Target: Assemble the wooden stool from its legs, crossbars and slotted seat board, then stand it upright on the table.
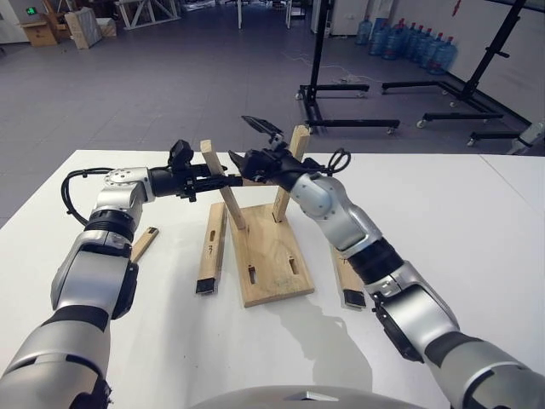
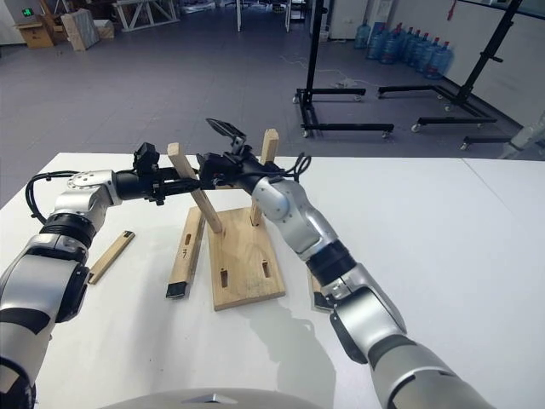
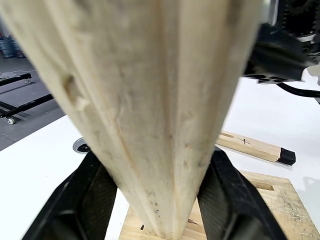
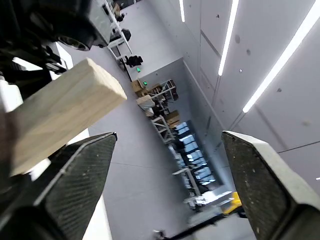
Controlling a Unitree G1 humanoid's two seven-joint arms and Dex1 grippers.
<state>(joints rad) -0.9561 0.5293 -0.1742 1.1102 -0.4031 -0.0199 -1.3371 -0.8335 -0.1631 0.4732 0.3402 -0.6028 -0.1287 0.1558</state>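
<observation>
Left end effector (image 1: 203, 179) pinches the tilted pale wooden leg (image 1: 226, 189) approx. mid-length. The leg's foot rests below it on the flat slotted pale wooden seat board (image 1: 271, 266), which lies on the white desk (image 1: 443, 221). Right end effector (image 1: 249, 141) is spread wide just beside the leg's top, gripping nothing.

Risks: the leg isn't square to the board, so pressing down w/ that tilt could jam it or lever the unheld board up. The upright pale wooden leg (image 1: 299, 141), just beyond the right end effector, could get knocked loose by that arm.
</observation>
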